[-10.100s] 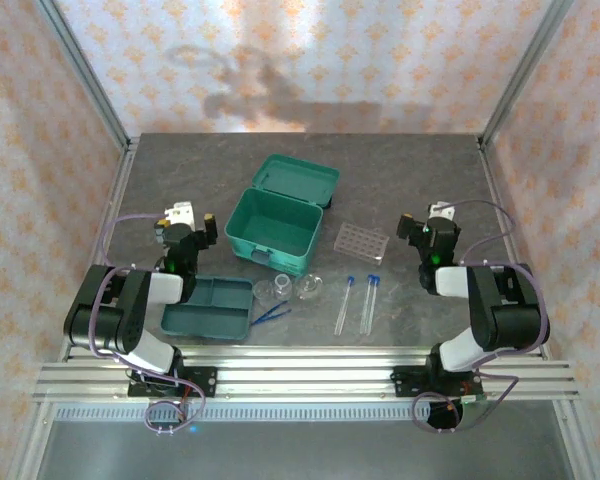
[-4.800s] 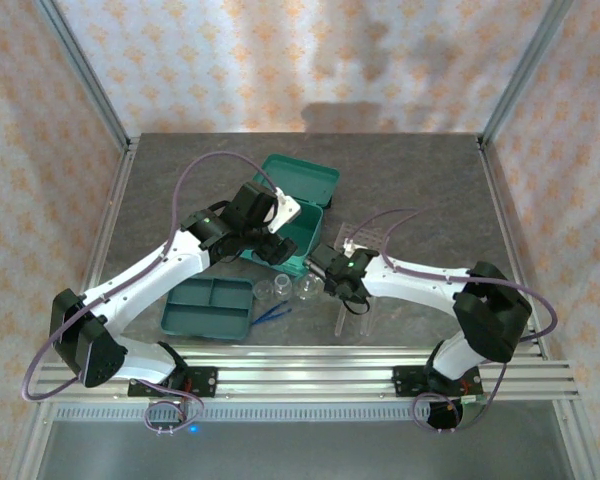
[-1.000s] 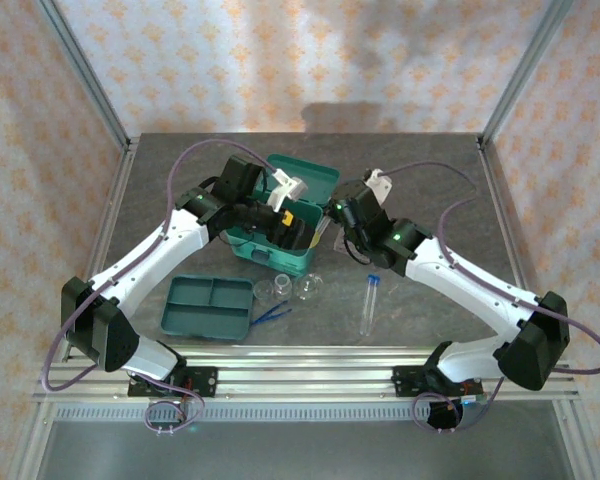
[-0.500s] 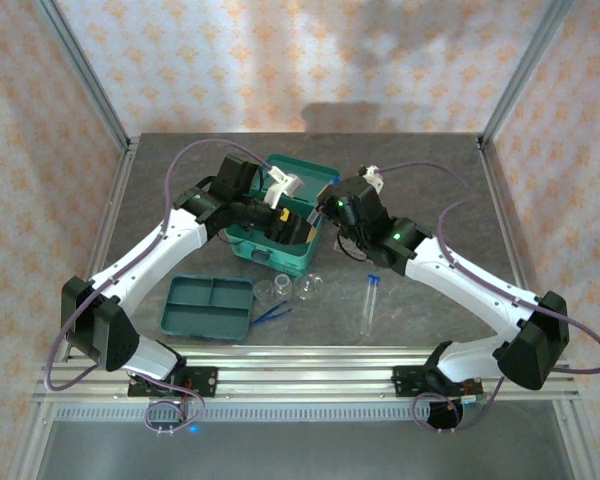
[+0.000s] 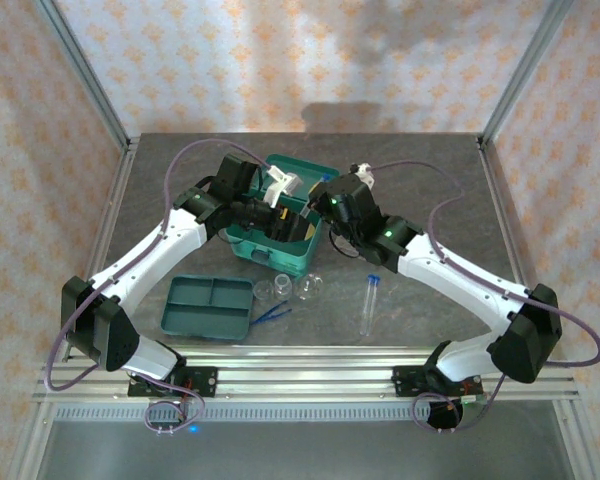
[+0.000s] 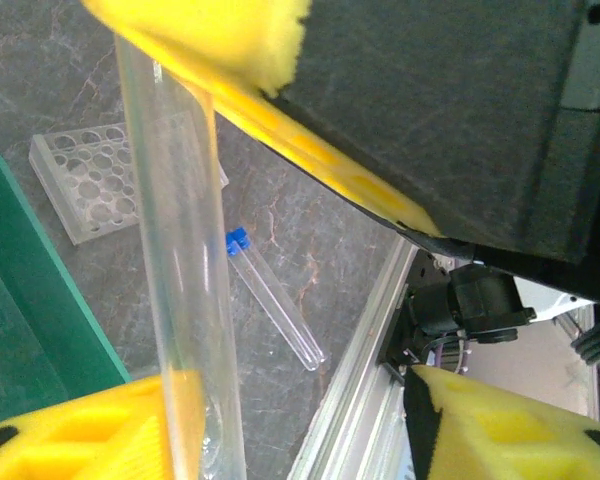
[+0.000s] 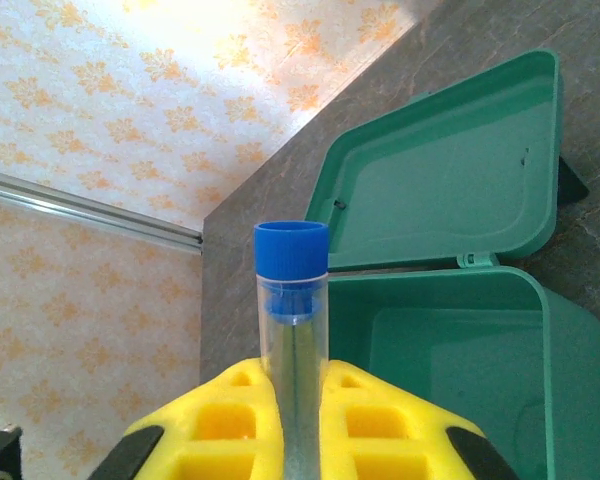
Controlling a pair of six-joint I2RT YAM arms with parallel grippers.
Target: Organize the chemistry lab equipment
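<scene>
The right fingers [image 7: 370, 415] are clenched on a slim clear test tube [image 7: 292, 300], its blue cap standing out beyond the pads, at the right rim of the open teal case [image 7: 460, 200]. The left fingers [image 6: 80, 435] are parted around the tube's lower end, one pad touching the glass. Two more tubes lie on the worktop [image 5: 430, 190] front-right of the case, near the perforated rack [image 6: 90, 180]. The divided tray [image 5: 208, 308] sits front-left of the case with glassware and blue tweezers close by its right side.
</scene>
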